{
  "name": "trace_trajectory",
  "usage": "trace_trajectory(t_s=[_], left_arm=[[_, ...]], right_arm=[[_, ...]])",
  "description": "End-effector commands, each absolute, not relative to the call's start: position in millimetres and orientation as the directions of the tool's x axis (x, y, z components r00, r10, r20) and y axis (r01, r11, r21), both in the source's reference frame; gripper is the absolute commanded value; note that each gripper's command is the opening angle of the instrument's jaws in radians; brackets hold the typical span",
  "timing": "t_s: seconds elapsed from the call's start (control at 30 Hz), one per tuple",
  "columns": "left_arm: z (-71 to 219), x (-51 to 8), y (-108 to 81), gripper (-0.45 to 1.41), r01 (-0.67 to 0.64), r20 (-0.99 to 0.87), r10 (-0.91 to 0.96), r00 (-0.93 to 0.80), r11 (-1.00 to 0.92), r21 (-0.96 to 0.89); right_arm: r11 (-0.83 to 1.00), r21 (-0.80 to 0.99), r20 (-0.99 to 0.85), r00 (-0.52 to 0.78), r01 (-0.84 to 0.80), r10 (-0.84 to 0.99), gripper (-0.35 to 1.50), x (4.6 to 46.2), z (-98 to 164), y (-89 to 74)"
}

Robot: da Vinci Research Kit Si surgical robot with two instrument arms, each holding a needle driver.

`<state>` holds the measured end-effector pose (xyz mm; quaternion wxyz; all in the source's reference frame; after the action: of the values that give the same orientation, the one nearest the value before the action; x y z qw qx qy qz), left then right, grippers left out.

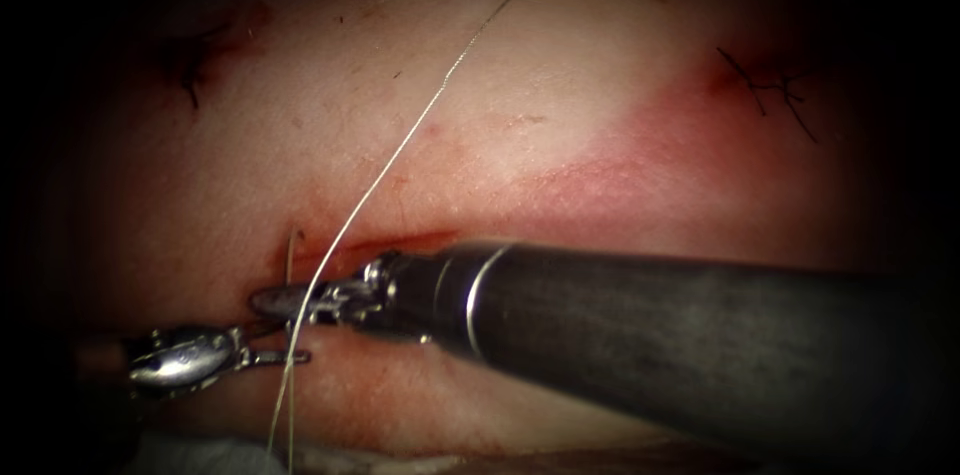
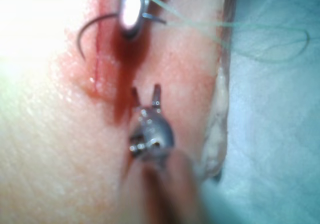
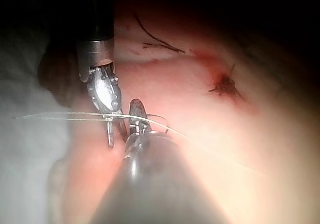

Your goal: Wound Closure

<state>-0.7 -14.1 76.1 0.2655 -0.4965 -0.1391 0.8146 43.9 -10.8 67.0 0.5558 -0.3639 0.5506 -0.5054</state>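
My left jaws (image 2: 146, 95) stand open and hold nothing, while my right jaws (image 1: 285, 303) grasp the needle (image 2: 87, 34) at the cut (image 1: 385, 243). The needle curves out of the right jaws; the thread (image 1: 400, 150) crosses over both tools, and old stitches (image 1: 770, 90) lie well apart.

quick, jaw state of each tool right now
left tool: open, holding nothing
right tool: shut on the needle, off its middle; whether it's in the tissue cannot be told

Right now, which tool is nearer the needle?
Right. The right tool grips the needle partway along its curve, at the cut. The left tool sits close beside it, jaws open, holding nothing, clear of the needle.
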Motion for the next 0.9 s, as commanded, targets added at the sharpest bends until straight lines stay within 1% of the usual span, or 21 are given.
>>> trace_trajectory(t_s=[0.03,0.27,0.9], left_arm=[[76.7,-1.2,-14.8,0.29,-0.294,-0.732,0.575,-0.366,-0.817,-0.496],[76.8,-1.3,-14.9,0.27,-0.298,-0.729,0.580,-0.364,-0.814,-0.499],[76.8,-1.2,-14.9,0.27,-0.297,-0.729,0.580,-0.364,-0.814,-0.499]], right_arm=[[0.213,-0.963,-0.233,-0.118,0.163,-0.965,-0.35,44.6,68.3,-11.3],[0.167,-0.970,-0.191,-0.125,0.178,-0.974,-0.35,45.4,68.9,-10.4],[0.150,-0.967,-0.178,-0.124,0.206,-0.976,-0.35,44.0,69.8,-11.4]])
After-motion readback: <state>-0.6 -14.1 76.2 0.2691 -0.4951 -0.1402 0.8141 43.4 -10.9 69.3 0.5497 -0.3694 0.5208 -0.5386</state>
